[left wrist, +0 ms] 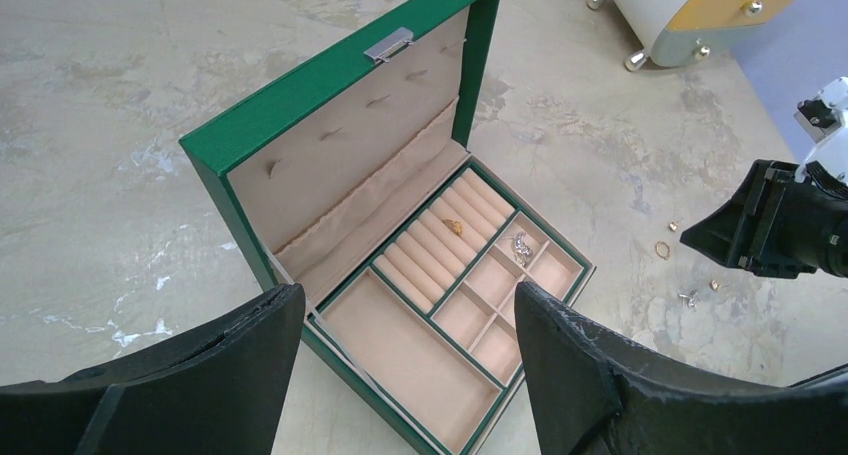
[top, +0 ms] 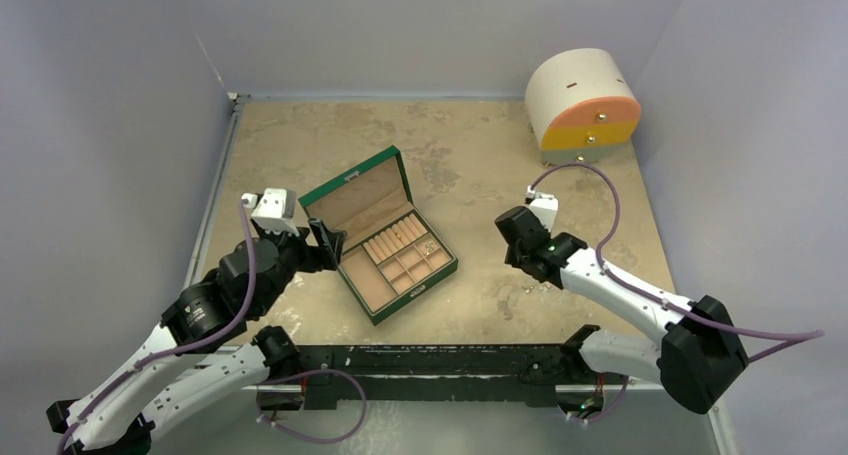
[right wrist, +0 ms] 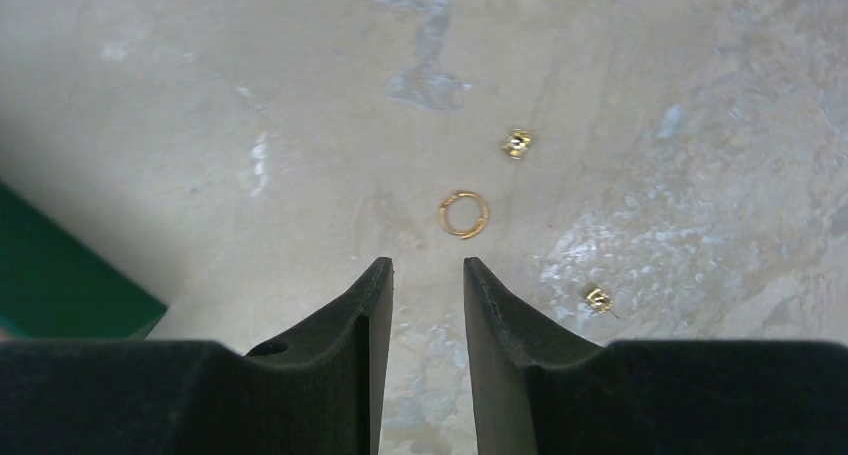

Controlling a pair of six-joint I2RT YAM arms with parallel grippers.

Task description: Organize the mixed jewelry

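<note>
Gold ring (right wrist: 463, 214) lies flat on the desk (right wrist: 250, 95), right of the box, in the front part of the desk, right of centre. First gold earring (right wrist: 517, 143) lies just beyond it to the right. Second gold earring (right wrist: 598, 297) is nearer, beside the right finger. A loose silvery piece (left wrist: 688, 297) lies near them. None of them touch.

Right gripper (right wrist: 427, 267) sits just short of the ring, jaws a narrow gap apart with nothing between them.

Green jewelry box (left wrist: 330, 80) is near desk centre, lid up and tilted back. Inside, a gold piece (left wrist: 453, 226) sits on the ring rolls and a silvery cluster (left wrist: 520, 245) in a small compartment beside them. A box corner shows left of the right fingers, well apart from the ring.

Left gripper (left wrist: 408, 293) is at the box's left side, jaws wide and empty. White-and-orange drawer cabinet (top: 582, 105) stands in the far right corner.
</note>
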